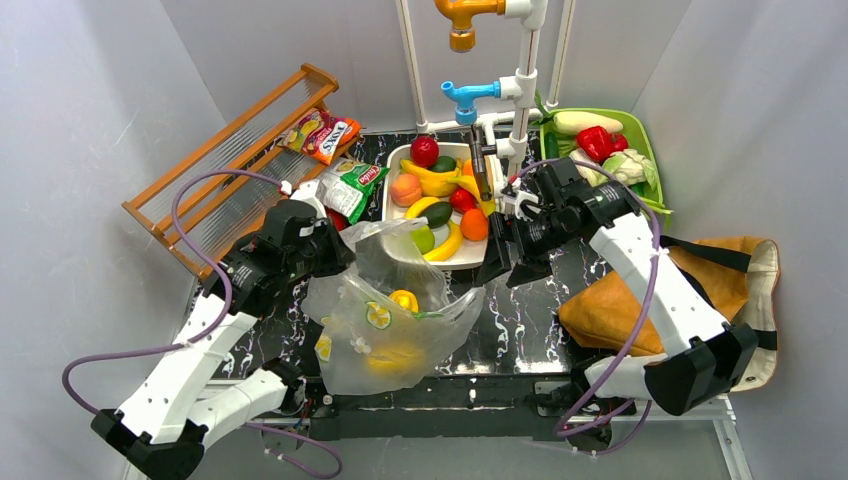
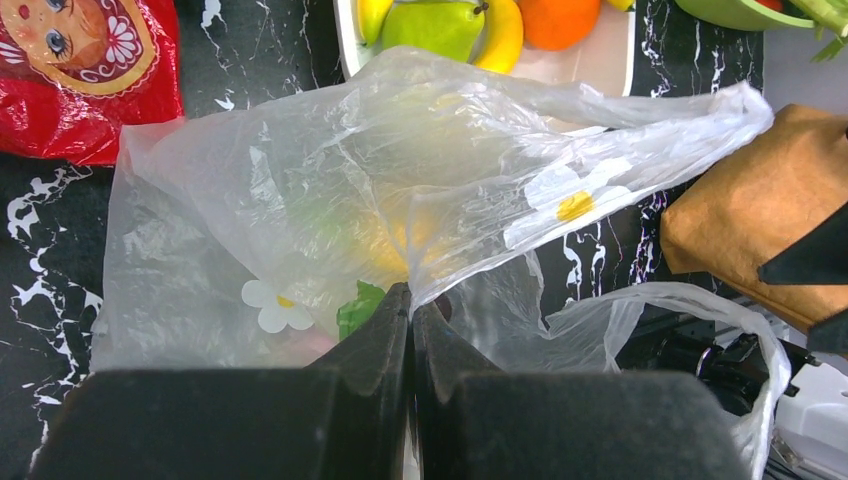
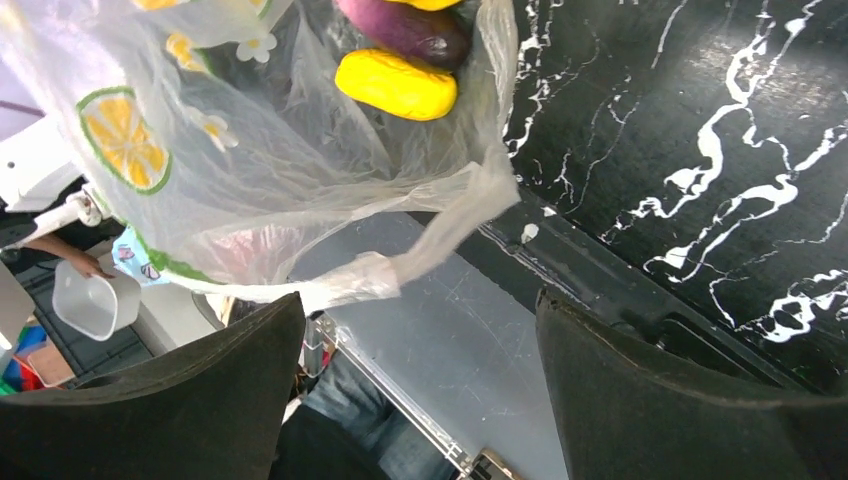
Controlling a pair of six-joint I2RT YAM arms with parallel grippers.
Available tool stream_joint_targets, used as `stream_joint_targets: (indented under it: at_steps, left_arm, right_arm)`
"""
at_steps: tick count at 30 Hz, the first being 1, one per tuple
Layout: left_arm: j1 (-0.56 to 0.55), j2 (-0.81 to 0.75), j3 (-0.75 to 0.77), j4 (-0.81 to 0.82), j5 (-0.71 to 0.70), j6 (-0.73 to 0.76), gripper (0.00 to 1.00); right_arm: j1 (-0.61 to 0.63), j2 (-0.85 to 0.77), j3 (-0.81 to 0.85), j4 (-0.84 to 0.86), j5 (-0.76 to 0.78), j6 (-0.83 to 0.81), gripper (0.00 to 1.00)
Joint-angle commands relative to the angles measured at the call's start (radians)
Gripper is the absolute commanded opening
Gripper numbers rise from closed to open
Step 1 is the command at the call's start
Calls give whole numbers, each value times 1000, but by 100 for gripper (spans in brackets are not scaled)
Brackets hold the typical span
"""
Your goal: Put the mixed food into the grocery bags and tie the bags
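Left end effector (image 2: 411,312) pressed together, pinching the film of the clear lemon-print bag (image 1: 385,335). Bag slumped on the black marble worktop (image 1: 525,320) between the arms, just in front of the white fruit tray (image 1: 398,158), yellow pieces (image 1: 404,299) inside. Right end effector (image 1: 507,268) spread wide, empty, beside the bag's loose handle.
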Motion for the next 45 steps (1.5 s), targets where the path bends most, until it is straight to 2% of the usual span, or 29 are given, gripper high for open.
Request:
stream_joint_targets:
  at_steps: [1,4,9,14,17,23,27,33,45]
  left_arm:
    - [7,23,-8,21,10,-11,0]
    - [7,42,12,21,13,-5,0]
    - [7,61,18,27,23,-1,0]
    - [7,63,16,36,28,-4,0]
    - [7,61,13,40,27,-3,0]
    - [6,63,17,41,23,-1,0]
    - [7,61,11,45,29,-3,0]
    - [7,56,7,42,39,-4,0]
    - [6,71,18,48,44,6,0]
  right_arm:
    - [12,-77,-39,58,-65,17,92]
    - [12,-37,11,-6,-55,53,92]
    - [17,102,194,-238,-105,135,93]
    - [47,137,255,-320,-93,201,93]
    - [71,149,211,-336,-91,211,94]
    - [158,177,161,-351,-83,221,87]
    - [164,181,91,-289,-109,206,85]
    - [154,234,135,-266,-2,190,90]
    - [104,211,215,-160,58,264,92]
